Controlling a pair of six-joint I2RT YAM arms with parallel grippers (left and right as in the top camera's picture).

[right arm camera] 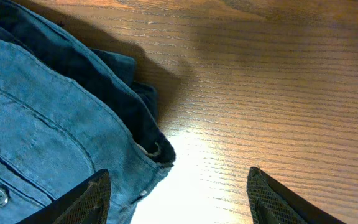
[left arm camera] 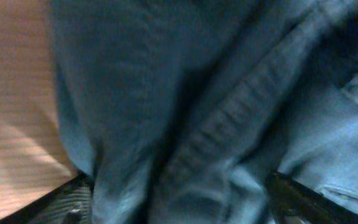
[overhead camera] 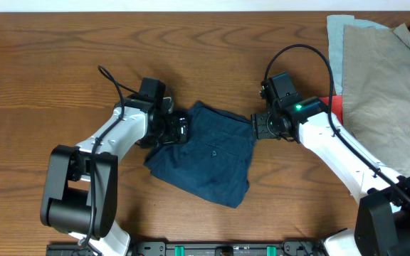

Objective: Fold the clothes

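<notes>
Where the dark navy blue cotton shorts point(overhead camera: 208, 156) lie folded mid-table, the bare brown wooden tabletop point(overhead camera: 48, 57) runs wide to the left and behind them. Off to the right, a heap of tan cloth point(overhead camera: 383, 78), a light blue piece point(overhead camera: 337, 39) and a red scrap point(overhead camera: 337, 108) sit apart from the shorts' right edge. The left gripper point(overhead camera: 179, 130) is at the shorts' left edge, jaws spread wide, with bunched fabric between its fingers point(left arm camera: 297, 200). The right gripper point(overhead camera: 257, 126) hovers at the upper right corner, jaws wide and holding nothing. One finger point(right arm camera: 89, 200) is over the hem.
</notes>
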